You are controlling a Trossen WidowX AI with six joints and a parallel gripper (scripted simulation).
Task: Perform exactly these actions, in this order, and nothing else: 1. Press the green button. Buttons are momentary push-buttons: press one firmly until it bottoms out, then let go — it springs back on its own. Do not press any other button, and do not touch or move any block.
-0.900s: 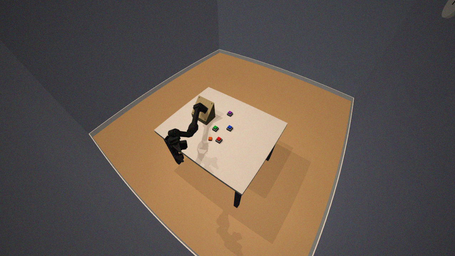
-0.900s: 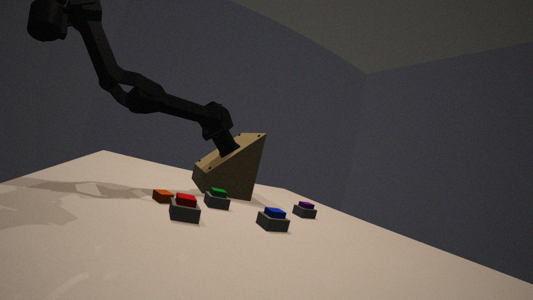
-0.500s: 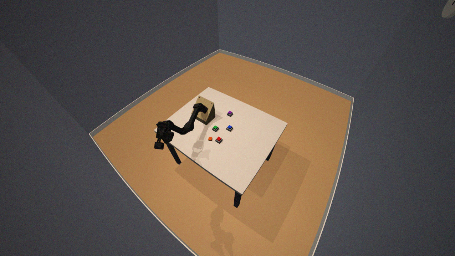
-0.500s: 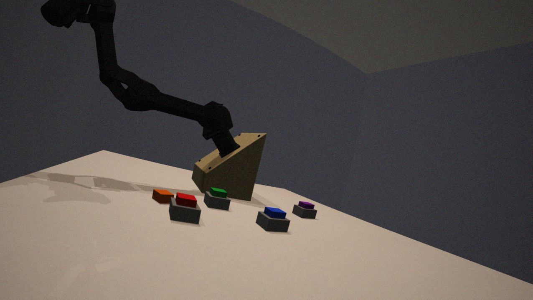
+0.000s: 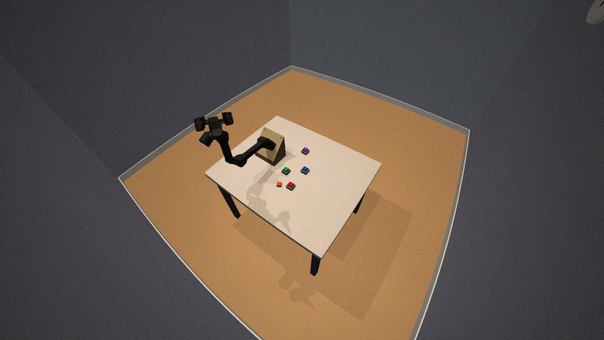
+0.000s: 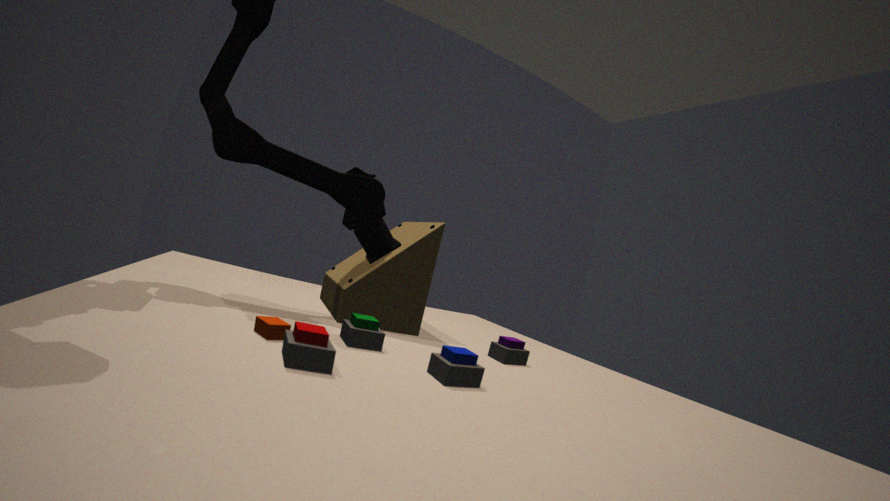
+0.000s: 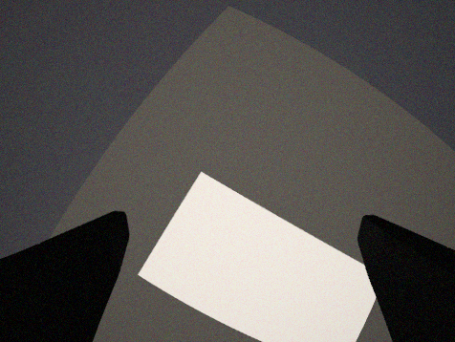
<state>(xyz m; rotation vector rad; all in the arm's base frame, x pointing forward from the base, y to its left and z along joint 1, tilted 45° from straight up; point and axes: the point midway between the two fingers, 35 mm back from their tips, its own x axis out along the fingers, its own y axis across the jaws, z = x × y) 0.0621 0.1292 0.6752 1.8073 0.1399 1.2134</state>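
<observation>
A: Where does the green button [image 5: 286,170] sit?

B: On the desk [image 5: 321,202], just in front of the tan wedge mount [image 5: 274,146], near the red button [image 5: 290,185] and orange block [image 5: 279,184].

A: The gripper [image 5: 213,122]?

B: Raised well off to the side, aimed upward; fingers spread, grasping nothing. Likely must swing down.

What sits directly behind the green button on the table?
Right behind the green button stands the tan wedge-shaped mount, with the arm bolted to its sloped face. The button hides the wedge's lower front edge, and whatever is behind the wedge is hidden.
</observation>
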